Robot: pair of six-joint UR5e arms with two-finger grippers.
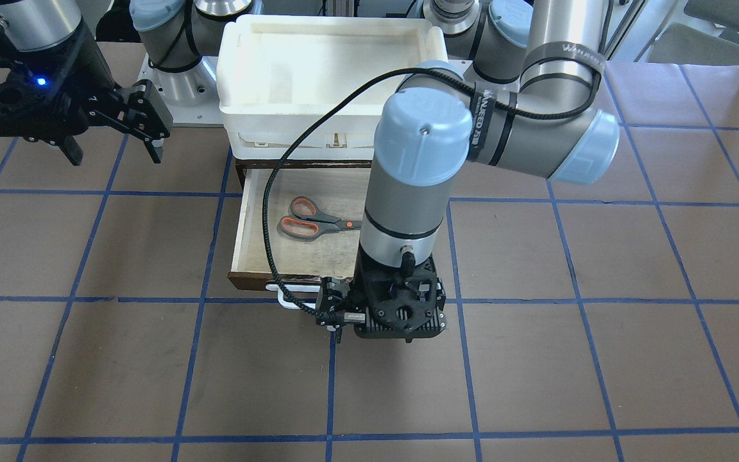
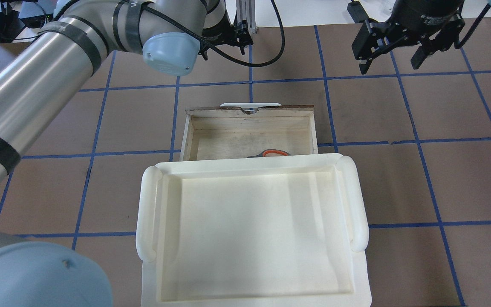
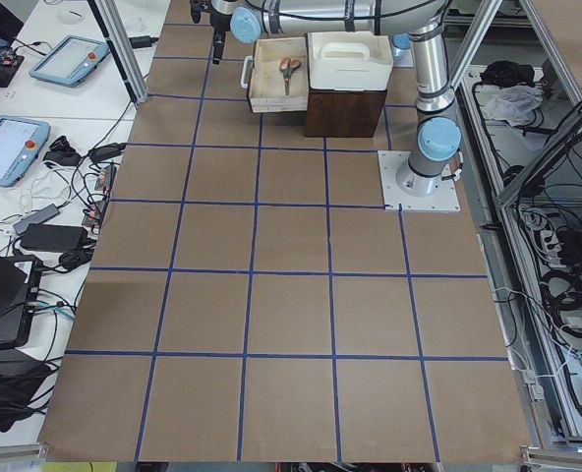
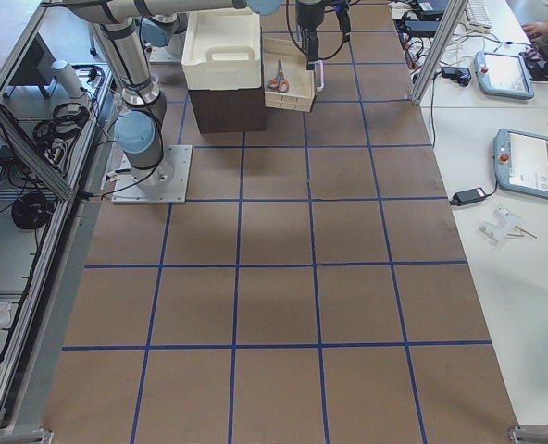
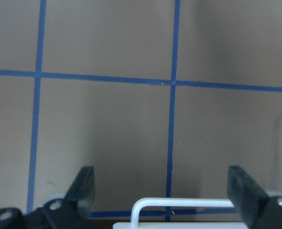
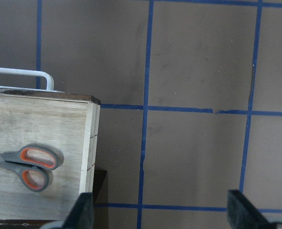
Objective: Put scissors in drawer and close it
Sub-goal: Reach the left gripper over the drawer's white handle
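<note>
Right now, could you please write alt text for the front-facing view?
Scissors lie in an open wooden drawer; the left arm's tool hangs over the drawer's white handle. The right arm's tool hangs open off to the side.

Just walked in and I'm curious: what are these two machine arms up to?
The scissors lie inside the open wooden drawer. The left arm's pincer hangs open right by the drawer's white handle, gripping nothing, likely about to push it shut. The right pincer hovers open off to the side, empty.
</note>
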